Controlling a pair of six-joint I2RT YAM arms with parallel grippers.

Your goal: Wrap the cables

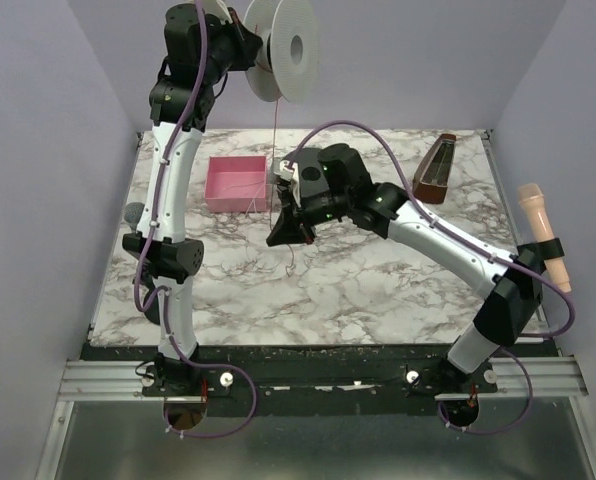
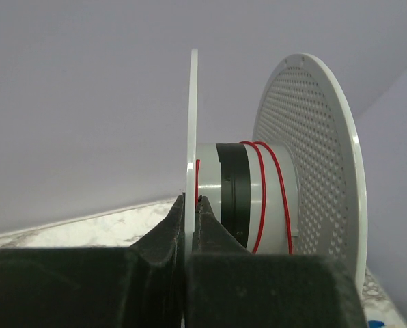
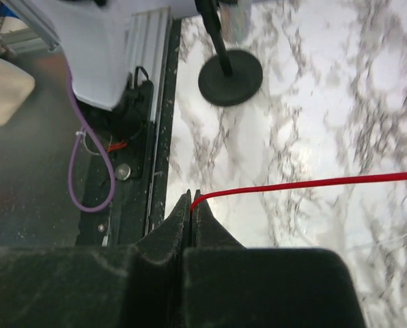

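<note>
A: What takes up the most room?

B: The marble table (image 1: 378, 290), and over it the two arms. The left arm (image 1: 173, 170) stands nearly straight up from its base and reaches high above the far left part of the table. The right arm (image 1: 458, 255) leans in low from its base at the right, with its elbow bent, and stretches to the middle of the table.

A: And the grippers?

B: The left gripper (image 2: 192, 199) is pinched on the thin near flange of a white spool (image 1: 283, 48) and holds it up in the air. The spool's far flange is perforated. The right gripper (image 3: 192, 200) has its fingers pressed together on the cable (image 3: 313, 184), right at the tips.

A: What else is on the table?

B: A pink box (image 1: 236, 184) at the far left, a brown metronome (image 1: 435, 170) at the far right, and a peach microphone (image 1: 544, 235) clipped at the right edge.

A: How does the cable look?

B: Very thin and red. In the left wrist view two turns of it lie around the spool's hub, beside a black band (image 2: 234, 191). From above it hangs as one fine line from the spool down toward the right gripper. In the right wrist view it leaves the fingertips with a small bend, then runs nearly straight to the right, above the marble.
</note>
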